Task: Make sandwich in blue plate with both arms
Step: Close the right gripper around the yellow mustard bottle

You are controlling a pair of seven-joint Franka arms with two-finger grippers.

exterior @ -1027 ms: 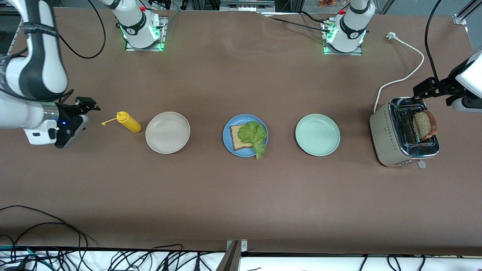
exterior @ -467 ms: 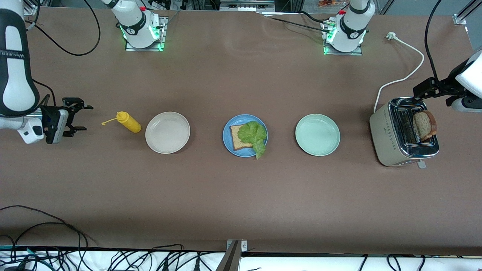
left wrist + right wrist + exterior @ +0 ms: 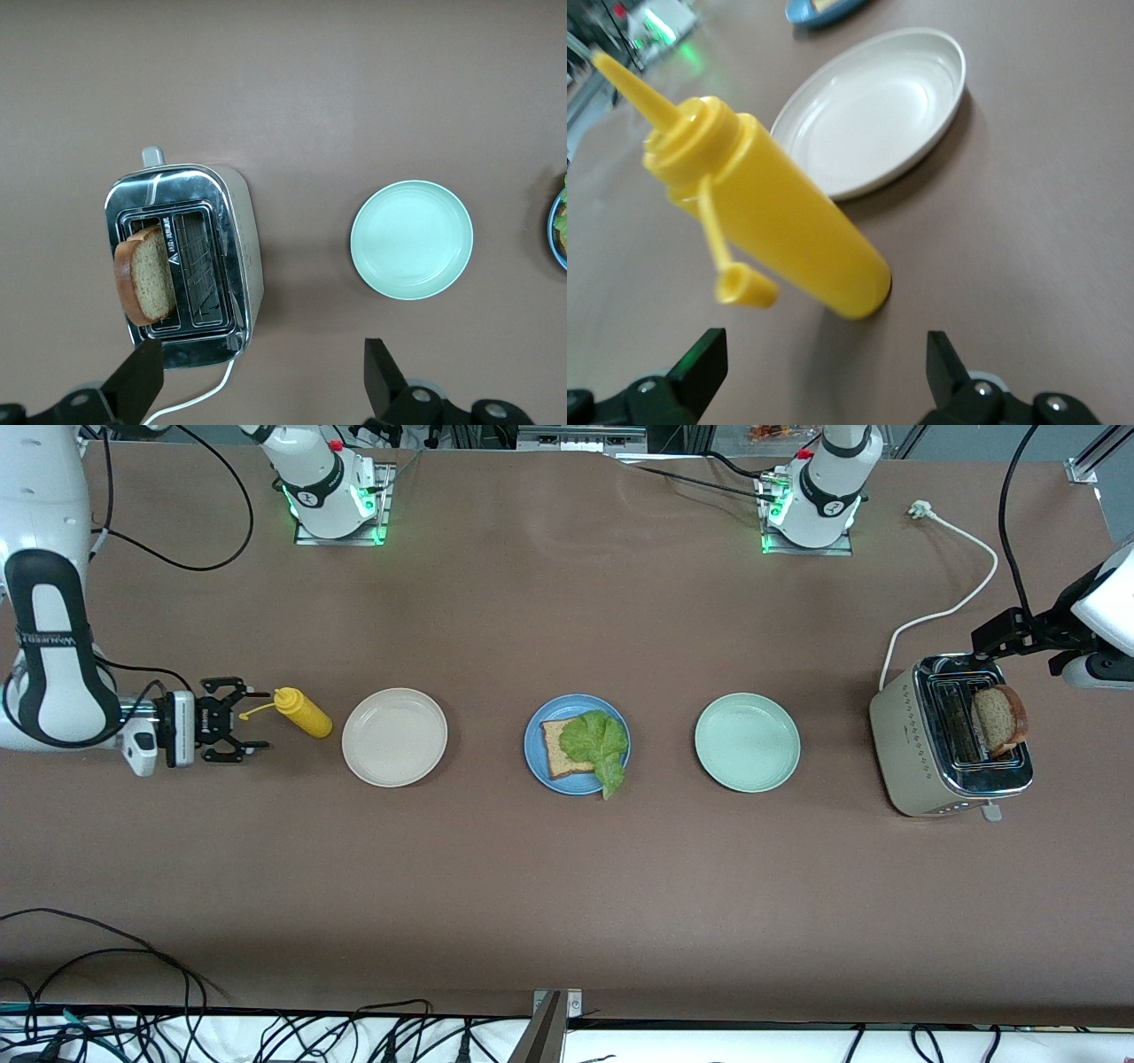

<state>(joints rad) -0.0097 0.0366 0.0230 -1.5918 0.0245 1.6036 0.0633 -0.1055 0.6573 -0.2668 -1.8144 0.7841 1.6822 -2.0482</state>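
Observation:
The blue plate (image 3: 558,707) lies mid-table and holds one bread slice (image 3: 556,748) with a green lettuce leaf (image 3: 598,744) on it, the leaf's tip hanging over the rim. A second bread slice (image 3: 997,720) (image 3: 146,276) stands in a slot of the toaster (image 3: 921,735) (image 3: 248,257). My left gripper (image 3: 997,636) (image 3: 261,381) hangs open high over the toaster's cord end, holding nothing. My right gripper (image 3: 252,719) (image 3: 822,363) is low at the right arm's end of the table, open and empty, its fingers pointing at a yellow squeeze bottle (image 3: 303,713) (image 3: 780,221).
A cream-white plate (image 3: 394,737) (image 3: 877,115) lies between the bottle and the blue plate. A mint-green plate (image 3: 747,742) (image 3: 412,239) lies between the blue plate and the toaster. The toaster's white cord (image 3: 952,607) runs toward the bases.
The right arm has swung round, bringing its open gripper down at a slant, close to the yellow bottle. The left arm, the plates and the food have not moved.

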